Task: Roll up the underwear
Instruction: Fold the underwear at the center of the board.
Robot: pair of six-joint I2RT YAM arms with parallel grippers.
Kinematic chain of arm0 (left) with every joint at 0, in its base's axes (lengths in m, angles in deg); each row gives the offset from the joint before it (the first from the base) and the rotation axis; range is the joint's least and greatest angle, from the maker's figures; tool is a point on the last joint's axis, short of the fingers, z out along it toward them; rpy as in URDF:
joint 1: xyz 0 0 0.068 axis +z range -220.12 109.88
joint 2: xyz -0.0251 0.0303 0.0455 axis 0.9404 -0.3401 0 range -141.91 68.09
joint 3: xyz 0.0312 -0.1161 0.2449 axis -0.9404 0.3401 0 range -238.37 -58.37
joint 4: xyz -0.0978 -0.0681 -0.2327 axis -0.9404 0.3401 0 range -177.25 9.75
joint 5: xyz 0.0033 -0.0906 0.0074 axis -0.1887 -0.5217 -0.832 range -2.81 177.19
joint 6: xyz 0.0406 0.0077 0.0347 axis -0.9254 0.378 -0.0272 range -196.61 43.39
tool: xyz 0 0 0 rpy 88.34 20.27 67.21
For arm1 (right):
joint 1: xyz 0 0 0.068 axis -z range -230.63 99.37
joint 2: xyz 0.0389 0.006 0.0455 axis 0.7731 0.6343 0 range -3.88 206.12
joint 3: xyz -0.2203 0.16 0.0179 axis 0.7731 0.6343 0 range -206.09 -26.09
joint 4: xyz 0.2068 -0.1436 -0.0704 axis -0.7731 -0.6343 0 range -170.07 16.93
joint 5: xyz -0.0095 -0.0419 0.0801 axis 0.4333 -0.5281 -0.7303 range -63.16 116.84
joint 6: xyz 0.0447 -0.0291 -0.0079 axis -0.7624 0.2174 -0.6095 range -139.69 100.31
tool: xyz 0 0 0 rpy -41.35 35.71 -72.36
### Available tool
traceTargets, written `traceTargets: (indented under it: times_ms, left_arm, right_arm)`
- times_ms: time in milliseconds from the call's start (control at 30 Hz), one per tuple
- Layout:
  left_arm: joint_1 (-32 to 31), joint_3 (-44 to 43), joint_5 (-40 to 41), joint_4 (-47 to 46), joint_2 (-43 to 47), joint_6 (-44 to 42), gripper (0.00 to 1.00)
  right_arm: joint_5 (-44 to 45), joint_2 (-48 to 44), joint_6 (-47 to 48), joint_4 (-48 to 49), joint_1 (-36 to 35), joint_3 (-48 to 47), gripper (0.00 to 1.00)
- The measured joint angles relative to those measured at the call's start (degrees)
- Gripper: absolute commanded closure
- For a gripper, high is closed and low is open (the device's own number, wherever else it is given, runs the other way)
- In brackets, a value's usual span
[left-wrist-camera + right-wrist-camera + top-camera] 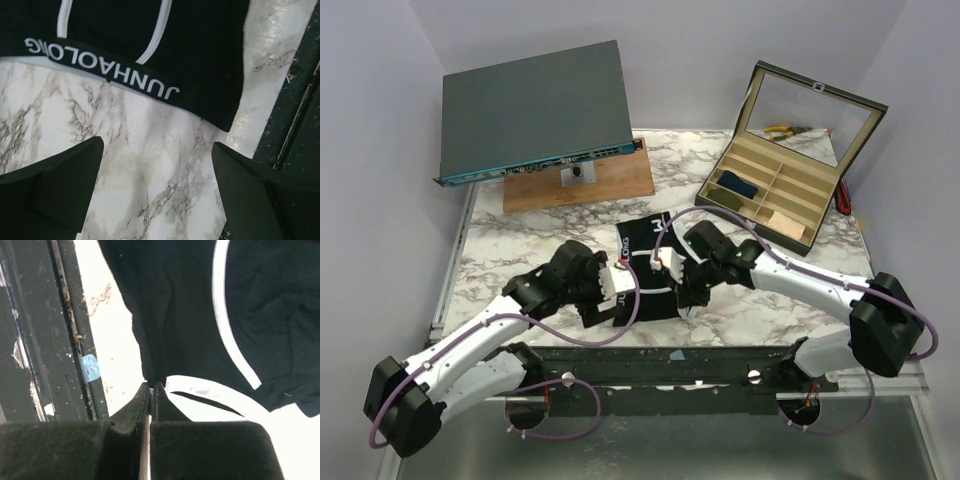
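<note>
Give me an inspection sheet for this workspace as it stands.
Surface: marble-patterned table with a dark rail along its near edge.
Job's things: underwear lying flat, not yet rolled, lettered waistband showing.
Clutter: grey flat device on a wooden board at back left; open compartment box at back right, holding a dark blue roll.
Grippers: left gripper open above the marble beside the waistband; right gripper shut on the underwear's edge.
Cables: purple cables loop along both arms.
Surroundings: pale walls; blue tape scrap on the rail.
</note>
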Motion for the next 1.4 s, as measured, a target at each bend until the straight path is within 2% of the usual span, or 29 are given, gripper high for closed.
traceTargets:
  times_ms: [167,333,967,1100,1267,1400]
  left_arm:
    - [-8.24,-0.02,2.12,-1.73,-4.39,-0.17,0.01]
    - [-11.74,-0.09,2.73,-3.37,-9.53,-0.68,0.01]
    - [-13.92,-0.09,-0.28,-6.71,-12.94,0.07,0.03]
    - [-13.92,-0.13,-1.03,-6.95,-13.44,0.2,0.09]
    - [-14.34,-0.44,-1.31,-7.08,-16.11,0.22,0.24]
    - [-14.67,-0.46,-1.42,-7.5,-17.92,0.37,0.31]
  right_arm:
    - [-2.78,2.84,-0.02,-1.46,5.27,-3.15,0.99]
    - [-3.56,4.79,-0.02,-1.88,7.04,-4.13,0.99]
    - [-4.31,7.45,-0.02,-2.6,9.99,-4.2,0.99]
    - [-4.37,7.56,-0.02,-2.62,10.19,-4.2,0.99]
    - [-4.44,7.82,-0.04,-2.62,10.4,-4.31,0.99]
    - [-4.44,8.46,-0.04,-2.62,10.51,-4.44,0.99]
